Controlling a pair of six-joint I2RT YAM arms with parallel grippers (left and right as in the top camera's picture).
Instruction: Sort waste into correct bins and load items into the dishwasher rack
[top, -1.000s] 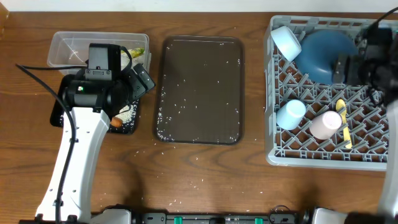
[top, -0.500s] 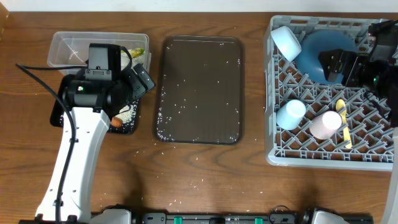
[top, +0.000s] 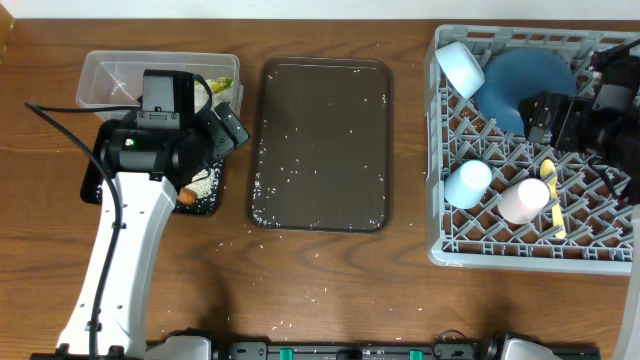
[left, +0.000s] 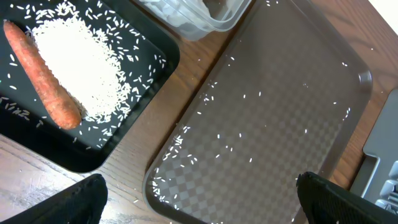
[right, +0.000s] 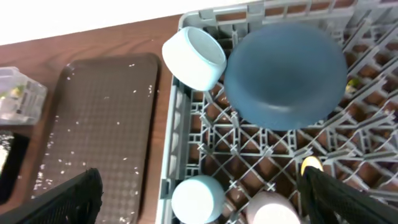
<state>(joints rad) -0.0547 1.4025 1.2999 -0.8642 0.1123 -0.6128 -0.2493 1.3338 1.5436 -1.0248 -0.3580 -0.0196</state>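
The grey dishwasher rack (top: 440, 150) holds the overturned dark blue bowl (top: 522, 85), the white bowl (top: 461, 66) on its side, the light blue cup (top: 468, 184), the pink cup (top: 523, 200) and the yellow spoon (top: 551, 200). My right gripper (top: 548, 115) hovers open and empty above the rack, by the blue bowl (right: 285, 74). My left gripper (top: 225, 130) is open and empty above the black tray (left: 134, 134), which holds the carrot (left: 43, 84) and a rice pile (left: 81, 62). The clear tub (top: 110, 75) holds a yellow-green wrapper (top: 220, 83).
A dark brown serving tray (top: 322, 145) with scattered rice grains lies between the bins and the rack; it also shows in the left wrist view (left: 273, 118). A few rice grains lie on the wooden table near its front edge (top: 310, 295).
My right arm has shifted slightly toward the front of the rack. The left arm has not moved.
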